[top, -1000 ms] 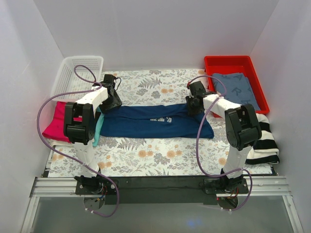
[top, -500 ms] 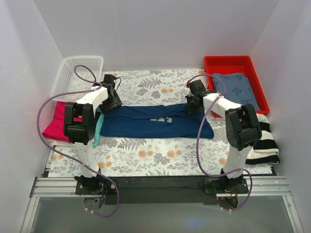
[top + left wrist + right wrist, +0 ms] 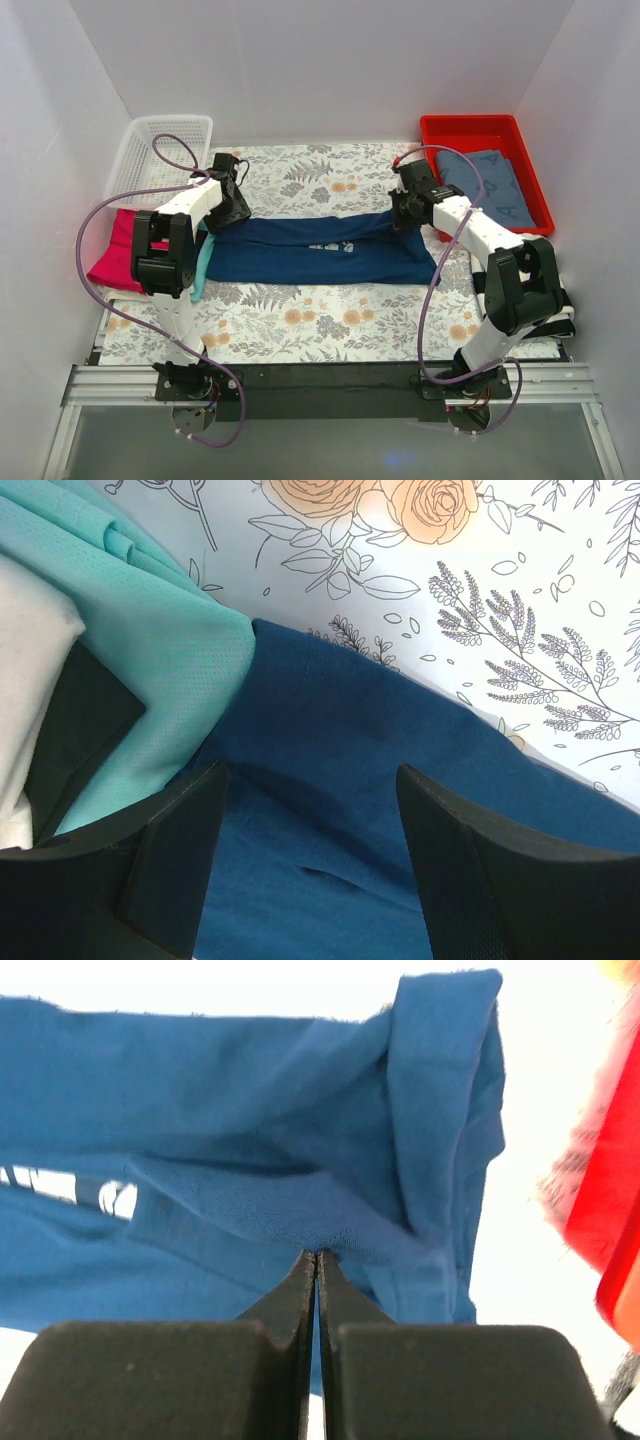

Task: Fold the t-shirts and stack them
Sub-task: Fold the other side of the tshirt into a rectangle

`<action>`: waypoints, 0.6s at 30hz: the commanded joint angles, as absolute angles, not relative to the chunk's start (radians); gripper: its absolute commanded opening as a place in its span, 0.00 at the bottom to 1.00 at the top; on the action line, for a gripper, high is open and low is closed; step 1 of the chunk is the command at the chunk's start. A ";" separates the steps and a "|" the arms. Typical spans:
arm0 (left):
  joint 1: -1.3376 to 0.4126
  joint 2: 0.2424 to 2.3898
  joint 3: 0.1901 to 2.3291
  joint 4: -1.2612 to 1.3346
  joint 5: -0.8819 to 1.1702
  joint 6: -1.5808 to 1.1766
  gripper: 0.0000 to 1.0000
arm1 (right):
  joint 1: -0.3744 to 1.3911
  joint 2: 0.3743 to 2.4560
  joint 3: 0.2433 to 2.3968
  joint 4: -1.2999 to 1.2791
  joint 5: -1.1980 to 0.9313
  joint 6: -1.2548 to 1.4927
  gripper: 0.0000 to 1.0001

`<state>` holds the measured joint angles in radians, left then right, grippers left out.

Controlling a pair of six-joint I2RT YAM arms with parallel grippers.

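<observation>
Navy t-shirt [image 3: 290,258], long folded band — pale print showing, right jaws pinching its edge, left jaws spread.

Upper left of the overhead view the white basket [image 3: 150,150] hems me in; upper right the red tray [image 3: 470,122] does; I can pass over the floral table [image 3: 320,320] below the navy t-shirt [image 3: 290,255]; striped cloth [image 3: 555,325] crowds the right edge.
</observation>
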<state>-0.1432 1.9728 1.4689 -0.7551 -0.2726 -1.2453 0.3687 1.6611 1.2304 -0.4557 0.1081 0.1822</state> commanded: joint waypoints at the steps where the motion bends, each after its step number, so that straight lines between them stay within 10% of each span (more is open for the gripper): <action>1: -0.144 1.947 1.477 -0.755 -0.279 -1.241 0.67 | 0.383 1.602 1.210 -0.511 0.057 0.206 0.01; 18: -0.144 1.959 1.470 -0.749 -0.275 -1.241 0.67 | 0.512 1.355 1.026 -0.675 -0.175 0.276 0.01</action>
<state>-0.1436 1.9728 1.4685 -0.7547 -0.2726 -1.2453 0.4969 1.3808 1.0626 -0.6285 -0.1154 0.2546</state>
